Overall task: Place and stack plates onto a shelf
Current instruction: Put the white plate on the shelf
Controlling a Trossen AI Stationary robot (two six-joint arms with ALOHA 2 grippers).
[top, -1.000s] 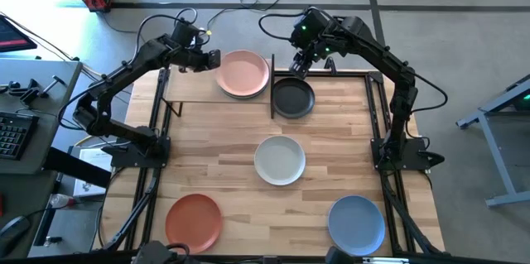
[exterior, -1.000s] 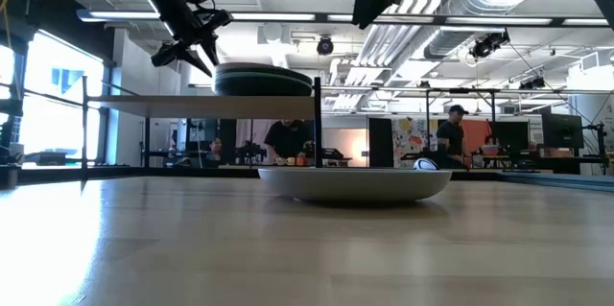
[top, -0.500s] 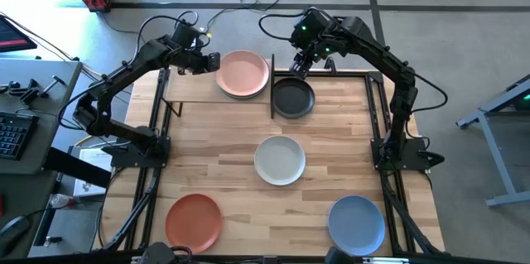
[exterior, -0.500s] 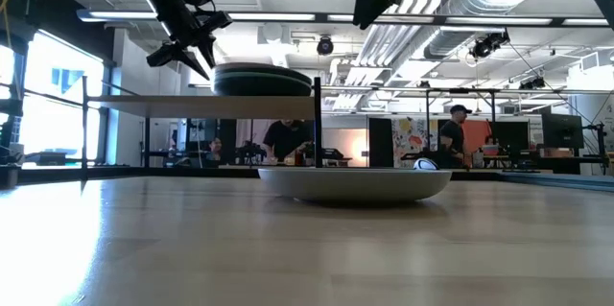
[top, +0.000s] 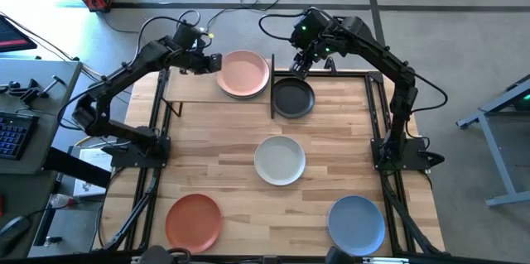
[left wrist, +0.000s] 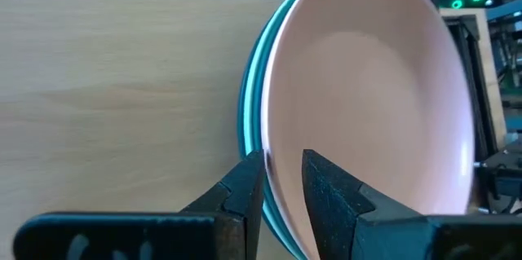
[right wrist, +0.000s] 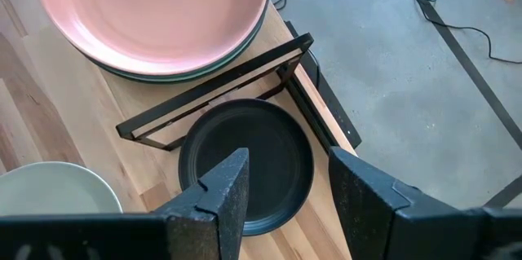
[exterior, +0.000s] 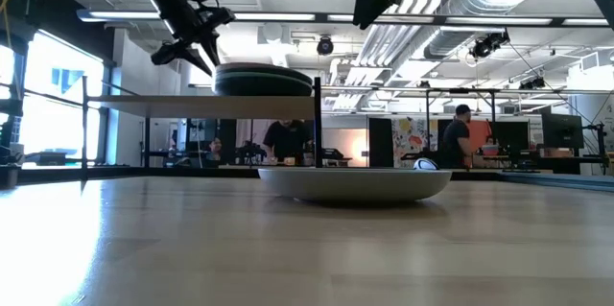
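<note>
Pink plate (top: 243, 73) is topping the shelf (top: 197, 90) stack, its rim sitting between the left gripper (top: 217, 62) fingers without clear contact. Right gripper (top: 296, 69) is hanging released above the charcoal plate (top: 293, 98).

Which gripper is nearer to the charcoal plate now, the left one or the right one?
The right. The right gripper hovers open well above the charcoal plate, at its far edge. The left gripper is farther off, at the rim of the pink plate on the shelf.

Plank table (top: 232, 152) with four plates, shelf (top: 195, 90) bearing pink-topped stack (top: 243, 74)
</note>
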